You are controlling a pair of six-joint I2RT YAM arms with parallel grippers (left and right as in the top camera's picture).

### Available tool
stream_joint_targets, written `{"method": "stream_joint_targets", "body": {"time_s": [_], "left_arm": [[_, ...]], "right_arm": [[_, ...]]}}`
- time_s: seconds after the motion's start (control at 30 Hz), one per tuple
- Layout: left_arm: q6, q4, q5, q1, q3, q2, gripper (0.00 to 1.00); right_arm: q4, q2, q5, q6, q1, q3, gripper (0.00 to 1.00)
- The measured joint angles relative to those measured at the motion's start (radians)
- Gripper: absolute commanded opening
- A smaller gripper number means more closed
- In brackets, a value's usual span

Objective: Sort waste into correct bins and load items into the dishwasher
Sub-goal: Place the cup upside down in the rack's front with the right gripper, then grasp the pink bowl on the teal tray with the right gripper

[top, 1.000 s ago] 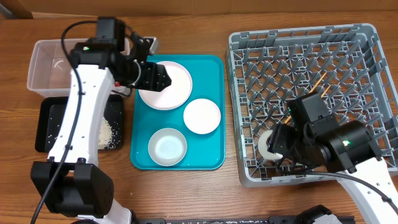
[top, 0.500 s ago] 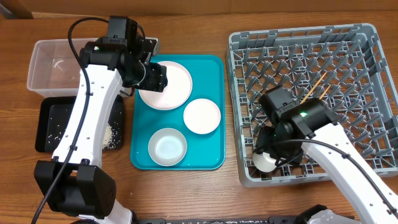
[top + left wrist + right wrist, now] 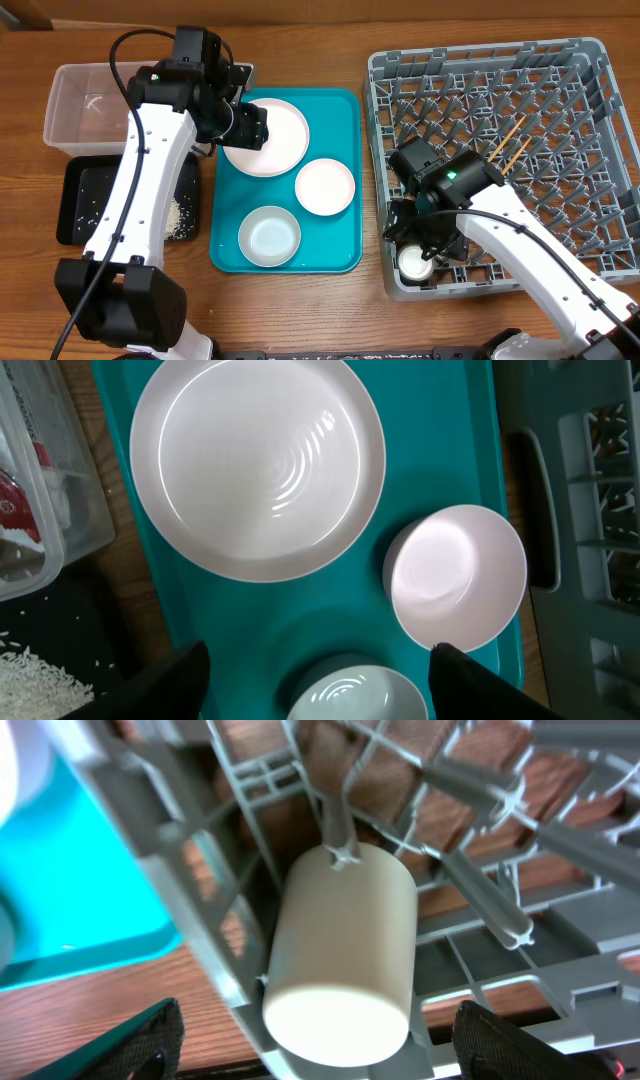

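On the desk, the dishwasher rack (image 3: 590,60) is placed right, within the right arm's reach; the teal tray (image 3: 345,110) is set left, its plate (image 3: 255,460) overhung by the left fingers (image 3: 165,680), spread and empty, judged ready for pickup; the cup (image 3: 345,955) is lodged among tines in the rack's near left corner, straddled untouched by the parted right fingers (image 3: 130,1045).

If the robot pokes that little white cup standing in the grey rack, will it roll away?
Probably not. The cup is round but stands upside down, so it wouldn't tend to roll, and the prongs of the rack right beside it should likely stop it. It looks hard and smooth, so it might slip a bit when grabbed.
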Motion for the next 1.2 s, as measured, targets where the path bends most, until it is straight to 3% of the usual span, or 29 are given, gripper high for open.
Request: {"method": "stream_joint_targets", "body": {"time_s": [0.17, 0.4, 0.5, 0.8, 0.97, 1.2], "left_arm": [[-0.003, -0.103, 0.000, -0.003, 0.167, 0.000, 0.71], [-0.076, -0.101, -0.039, -0.021, 0.183, 0.000, 0.72], [-0.140, -0.101, -0.098, -0.018, 0.184, 0.000, 0.73], [-0.216, -0.117, -0.134, 0.152, 0.184, 0.000, 0.78], [-0.219, -0.141, -0.135, 0.196, 0.184, 0.000, 0.79], [-0.219, -0.145, -0.135, 0.196, 0.184, 0.000, 0.79]], "right_arm": [[0.132, 0.000, 0.000, -0.101, 0.000, 0.273, 0.86], [0.455, 0.038, -0.019, -0.142, 0.001, 0.307, 0.78], [0.665, 0.177, -0.034, -0.148, 0.008, 0.313, 0.75], [0.895, 0.540, -0.042, -0.156, 0.013, 0.312, 0.71], [0.819, 0.561, -0.044, -0.159, 0.014, 0.315, 0.67], [0.489, 0.561, -0.063, -0.345, 0.013, 0.412, 0.66]]}}
